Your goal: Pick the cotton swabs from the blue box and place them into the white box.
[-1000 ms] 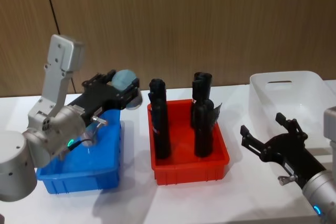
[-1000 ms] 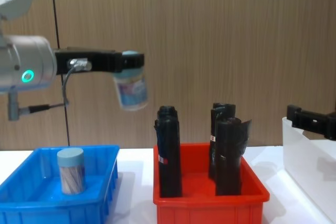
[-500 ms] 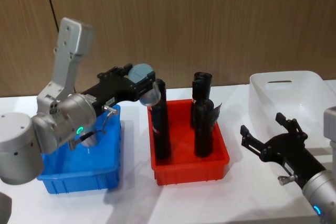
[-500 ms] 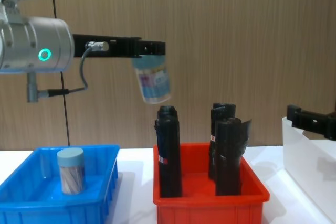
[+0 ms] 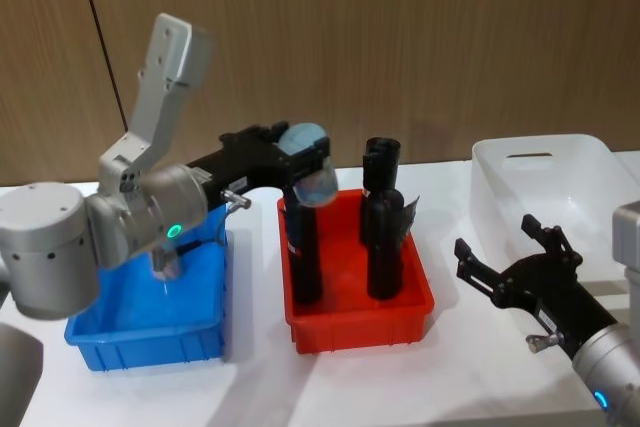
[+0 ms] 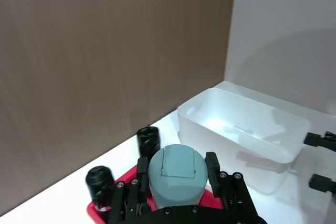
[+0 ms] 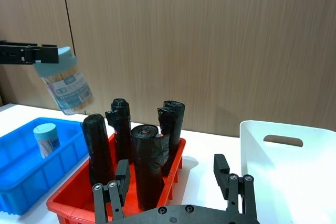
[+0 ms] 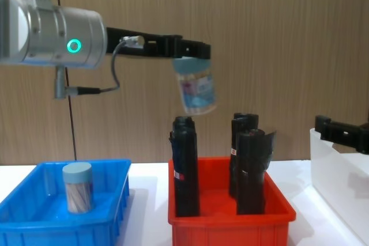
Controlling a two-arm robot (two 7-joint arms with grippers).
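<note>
held swab jar (image 8: 196, 91): clear body, pale blue lid, white-and-blue printed label; second swab jar (image 8: 77, 187): same pale blue lid, tan sticks showing through; blue box (image 8: 46, 233) bright blue, ribbed sides; red bin (image 8: 230, 231) plain red; rolls (image 8: 185, 168) black; white box (image 5: 585, 152) translucent white; left hand (image 8: 193, 57) and right hand (image 5: 497, 239) black; left arm (image 8: 52, 27) silver-grey, green ring light; surface (image 5: 480, 357) white; wall (image 5: 400, 37) brown wood grain

silver-grey arm (image 8: 52, 24) | green ring light (image 8: 74, 45) | dark cable (image 8: 113, 64) | left hand (image 6: 177, 166), right hand (image 7: 171, 174) black
</note>
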